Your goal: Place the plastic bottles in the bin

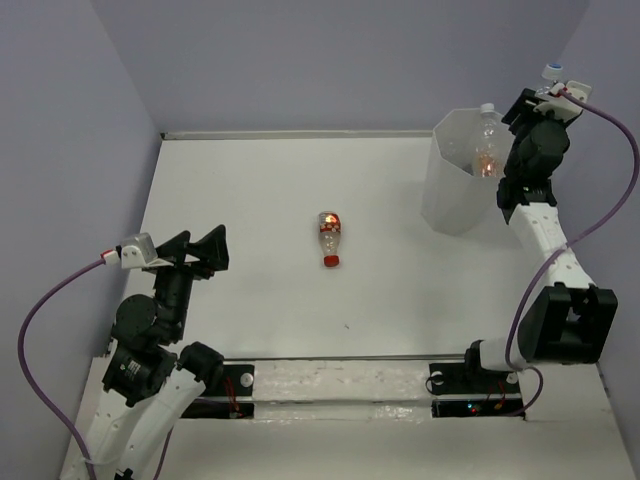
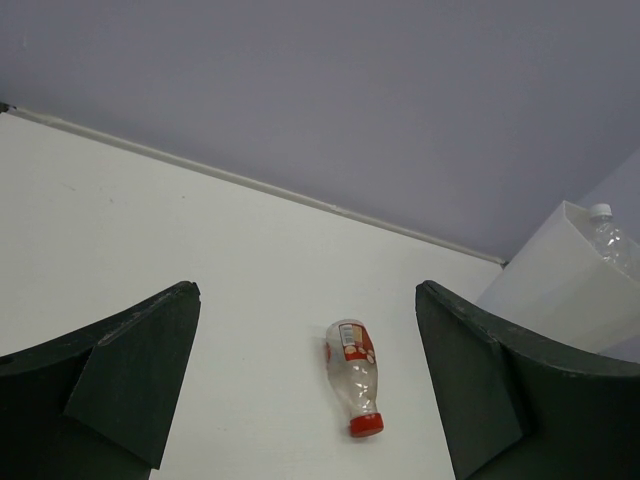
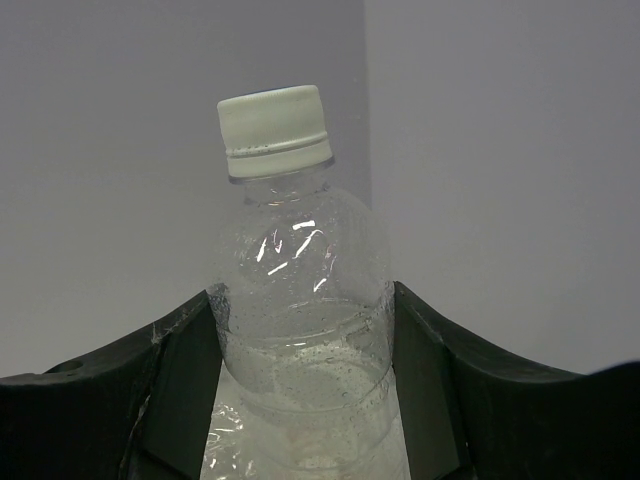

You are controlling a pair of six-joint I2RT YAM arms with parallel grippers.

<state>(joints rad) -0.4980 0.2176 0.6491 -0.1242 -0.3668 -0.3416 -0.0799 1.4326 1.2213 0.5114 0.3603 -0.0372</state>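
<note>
A clear bottle [image 3: 300, 290] is held beside the bin [image 1: 445, 200] by the closed right fingers [image 3: 180, 390]; the left fingers [image 2: 130, 370] are spread, empty. The red-capped bottle [image 1: 329, 238] on the bench [image 1: 250, 200] is judged light, crushable: best gripped mid-body.

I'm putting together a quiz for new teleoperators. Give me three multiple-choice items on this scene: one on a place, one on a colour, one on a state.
1. Where on the table is the red-capped bottle?
A) far-left corner
B) around the middle
C) against the arm bases

2. The cap of the clear bottle held in the right end effector is:
A) white
B) blue
C) red

3. The left end effector is:
A) shut on a bottle
B) shut, empty
C) open, empty

Answers:
1 B: the top view shows it lying mid-table.
2 A: the right wrist view shows a white cap.
3 C: its fingers stand wide apart with nothing held between them.
</note>
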